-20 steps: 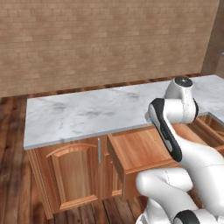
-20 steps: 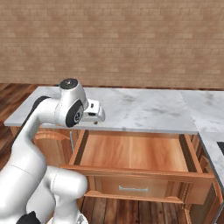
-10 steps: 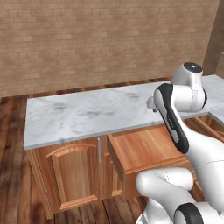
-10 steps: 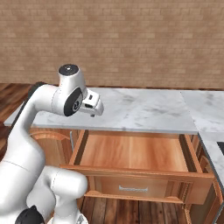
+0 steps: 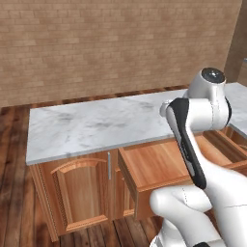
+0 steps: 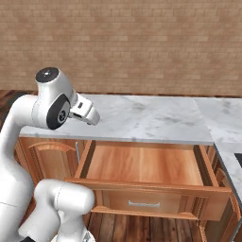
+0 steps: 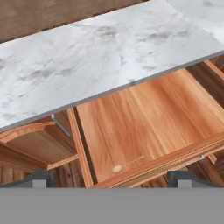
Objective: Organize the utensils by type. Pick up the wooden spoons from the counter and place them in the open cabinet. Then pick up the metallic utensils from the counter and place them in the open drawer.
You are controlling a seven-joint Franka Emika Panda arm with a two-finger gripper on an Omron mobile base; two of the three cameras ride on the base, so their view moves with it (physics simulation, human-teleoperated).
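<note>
The open drawer (image 6: 146, 165) stands pulled out beneath the counter (image 6: 156, 118), whose white marble top runs along a brick wall (image 6: 142, 42) above a dark plank floor (image 5: 12, 193); a small coppery spoon (image 7: 127, 165) lies at the drawer's near left corner. The gripper (image 7: 111, 177) hangs above the drawer, fingers spread wide and holding nothing. Since 1 second ago the arm's upper joint has lifted higher.

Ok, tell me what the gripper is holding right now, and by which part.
Nothing. The gripper is open, its fingertips apart with only air between them, above the open drawer. A small coppery spoon lies inside.
</note>
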